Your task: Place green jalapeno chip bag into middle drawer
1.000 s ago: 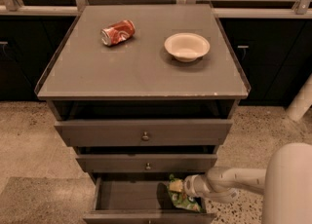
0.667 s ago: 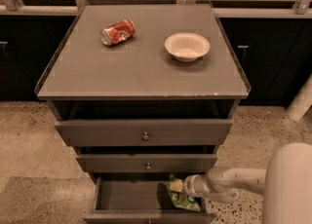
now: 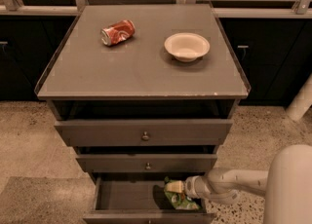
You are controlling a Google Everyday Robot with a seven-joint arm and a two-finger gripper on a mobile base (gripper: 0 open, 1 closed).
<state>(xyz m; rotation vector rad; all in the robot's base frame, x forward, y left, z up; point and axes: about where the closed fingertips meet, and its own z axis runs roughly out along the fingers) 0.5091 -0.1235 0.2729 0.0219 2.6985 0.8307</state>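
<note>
The green jalapeno chip bag (image 3: 181, 199) lies inside the lowest drawer (image 3: 126, 196), which is pulled open, at its right side. My gripper (image 3: 174, 187) reaches in from the right on the white arm (image 3: 229, 184) and sits at the bag's top edge, touching or just above it. The middle drawer (image 3: 146, 162) above it is pulled out only slightly, and the top drawer (image 3: 144, 131) stands out a bit further.
A dented red soda can (image 3: 117, 32) lies on its side on the cabinet top (image 3: 141, 72) at the back left. A white bowl (image 3: 186, 46) stands at the back right. Dark cabinets line the wall behind. The robot's white body (image 3: 290, 184) is at the lower right.
</note>
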